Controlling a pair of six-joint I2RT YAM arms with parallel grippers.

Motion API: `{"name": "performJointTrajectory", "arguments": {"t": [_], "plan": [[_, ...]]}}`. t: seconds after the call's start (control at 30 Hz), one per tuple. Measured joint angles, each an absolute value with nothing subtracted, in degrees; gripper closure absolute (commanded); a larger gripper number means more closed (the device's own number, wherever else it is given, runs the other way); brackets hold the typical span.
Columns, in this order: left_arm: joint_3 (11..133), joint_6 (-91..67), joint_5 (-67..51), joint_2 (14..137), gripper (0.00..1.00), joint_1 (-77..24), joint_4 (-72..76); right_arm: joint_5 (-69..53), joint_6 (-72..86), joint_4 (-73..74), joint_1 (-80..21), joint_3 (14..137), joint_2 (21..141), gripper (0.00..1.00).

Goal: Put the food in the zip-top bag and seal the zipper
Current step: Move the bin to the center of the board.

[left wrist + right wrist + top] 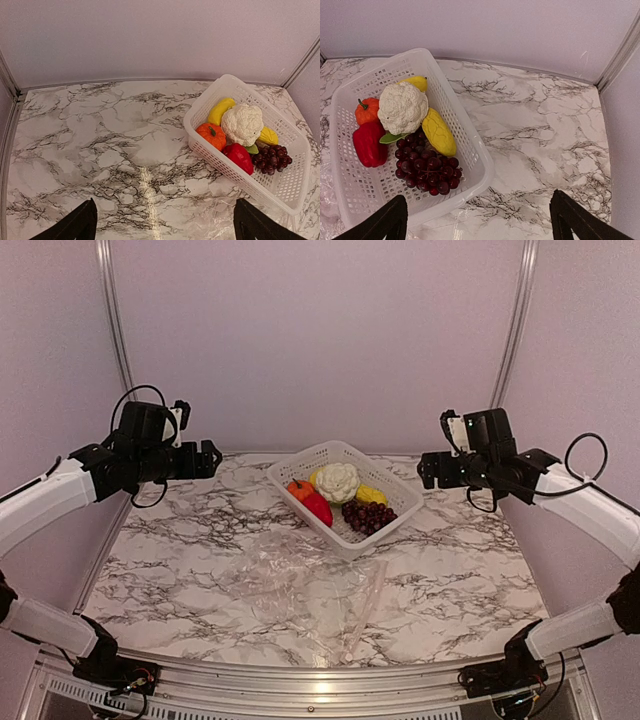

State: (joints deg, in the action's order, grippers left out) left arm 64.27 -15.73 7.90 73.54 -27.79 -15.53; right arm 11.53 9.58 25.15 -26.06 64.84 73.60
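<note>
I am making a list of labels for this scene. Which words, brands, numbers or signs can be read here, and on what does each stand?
There are none. In all three views the basket, the food, the zip-top bag and the table bear no legible word, number or sign.

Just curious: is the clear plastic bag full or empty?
Empty: clear plastic bag lies flat; toy food all in white lattice basket.

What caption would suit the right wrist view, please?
Open right pincer facing a basket of pepper, pumpkin, cauliflower, grapes, two yellow pieces.
</note>
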Motion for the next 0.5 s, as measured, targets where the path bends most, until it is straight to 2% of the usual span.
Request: {"name": "performJointTrajectory", "arguments": {"t": [0.23,0.5], "plan": [[64.27,-18.13,5.43,73.84,0.01,-28.10,-15.84,12.88,8.32,28.97,-26.94,64.58,69.19,0.03],[61.14,-23.59,8.97,70.61,0.01,-28.47,-15.99,7.88,3.20,31.86,-28.77,66.37,70.83,0.24]]}}
